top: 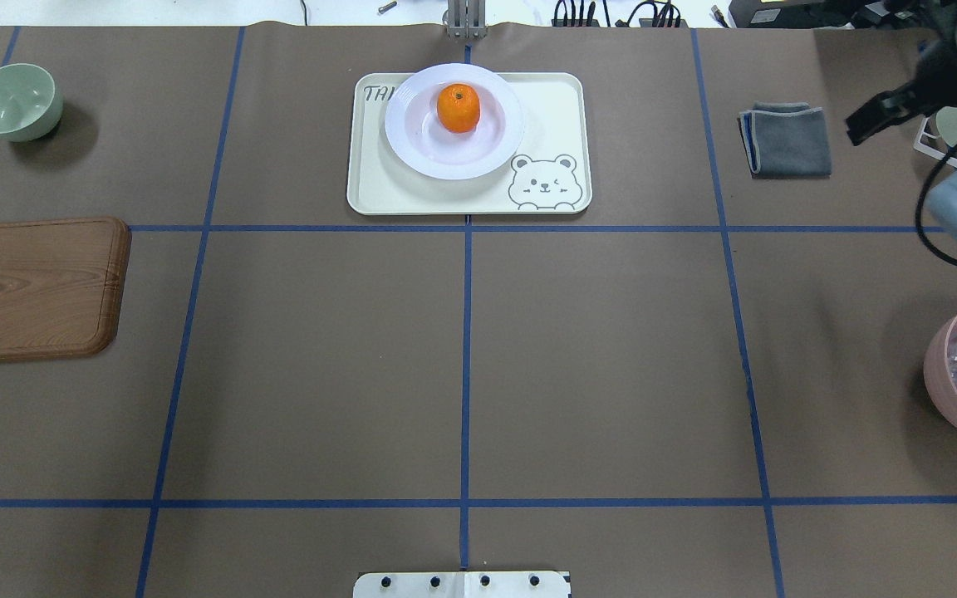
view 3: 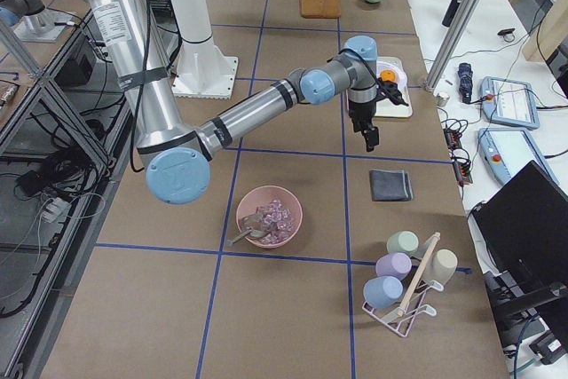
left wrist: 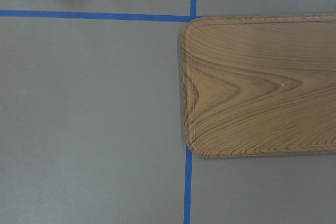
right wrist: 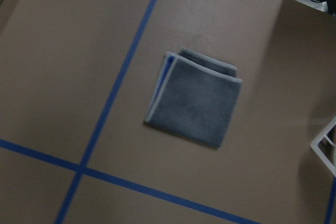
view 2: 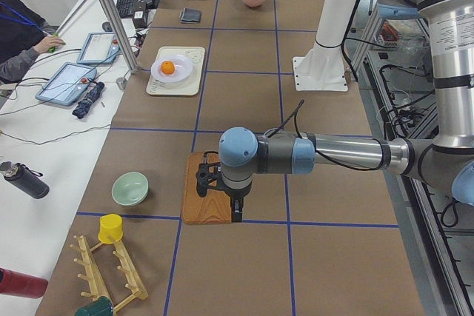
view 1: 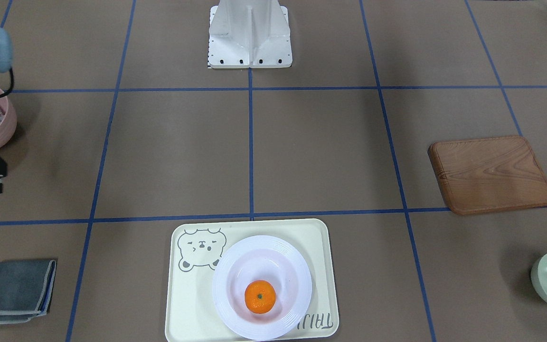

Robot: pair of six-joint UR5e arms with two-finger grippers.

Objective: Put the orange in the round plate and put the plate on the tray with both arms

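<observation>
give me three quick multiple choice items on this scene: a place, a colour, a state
1. Relative to the round plate, the orange lies: A beside it; B inside it; C under it.
2. The folded cloth is: A grey; B red; C yellow.
3. The round plate is: A upside down; B tipped on edge; C flat on the tray.
Answers: 1 B, the orange sits in the plate's hollow; 2 A, the cloth is plainly grey; 3 C, the plate rests level on the tray.

Open mat (top: 321, 357) btw base (top: 462, 585) & tray (top: 379, 195), board (top: 30, 286), green bowl (top: 13, 100) left edge, cloth (top: 787, 139), pink bowl (top: 944, 374) right edge
</observation>
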